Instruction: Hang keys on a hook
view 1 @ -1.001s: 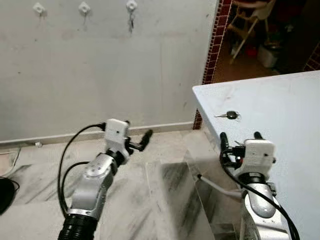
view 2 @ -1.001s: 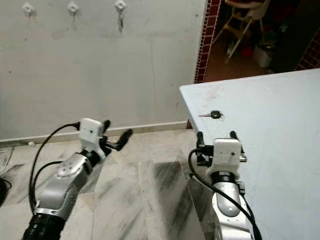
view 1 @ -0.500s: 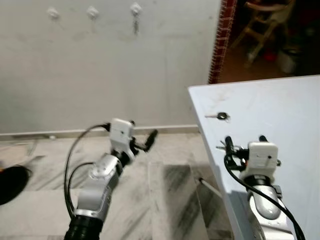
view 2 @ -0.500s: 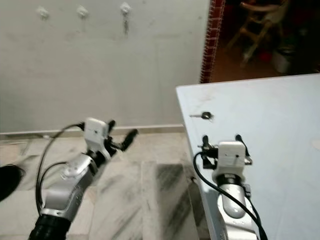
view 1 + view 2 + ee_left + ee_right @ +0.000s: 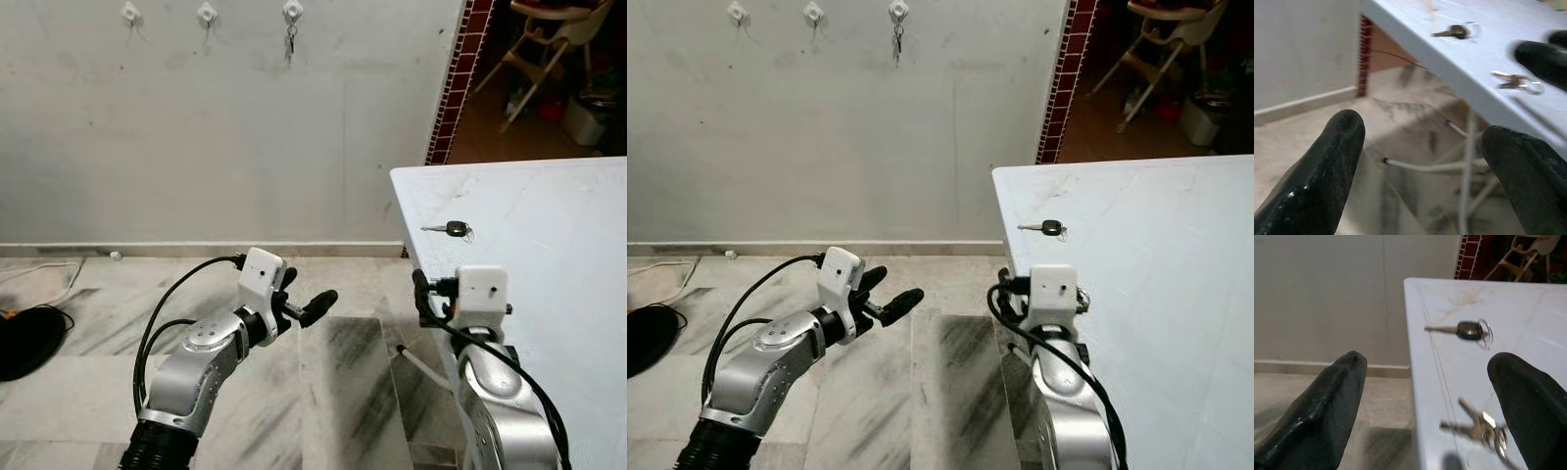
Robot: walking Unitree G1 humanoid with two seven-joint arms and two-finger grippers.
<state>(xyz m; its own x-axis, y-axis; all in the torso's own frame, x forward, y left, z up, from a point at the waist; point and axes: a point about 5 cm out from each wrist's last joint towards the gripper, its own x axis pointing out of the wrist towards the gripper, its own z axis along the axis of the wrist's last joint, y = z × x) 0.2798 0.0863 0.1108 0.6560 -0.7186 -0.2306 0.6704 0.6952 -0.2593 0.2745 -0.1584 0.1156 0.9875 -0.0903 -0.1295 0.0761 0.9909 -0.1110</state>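
I see the right claw (image 5: 1425, 396) hanging over the near left corner of the pale blue-white flat surface (image 5: 549, 255), its two black fingers (image 5: 1317, 406) spread wide and holding nothing. Just ahead of it, close to the edge, lies a small bunch of silver keys on a ring (image 5: 1480, 428). Farther along the same edge lies a single key with a black head and a thin ring (image 5: 451, 229).

The left claw (image 5: 1420, 161) is also wide open and empty. It hovers above the marble floor (image 5: 333, 392), beside the surface and a little higher than its top.

On the grey wall (image 5: 245, 127) I count three small white hooks (image 5: 207, 14) in a row. The one nearest the doorway (image 5: 292, 12) already carries something dark that looks like a key, while the other two seem free.

My main worry is the edge. The silver bunch sits so near to it that, if one finger comes down outside the edge or pushes the bunch sideways, I think the keys can slide off and fall to the floor. The keys also lie flat, so the fingers may close above them and only scrape the surface. Another risk is to take the wrong thing, since two sets are lying close together. Later, the hooks are high and small, so the ring can miss.
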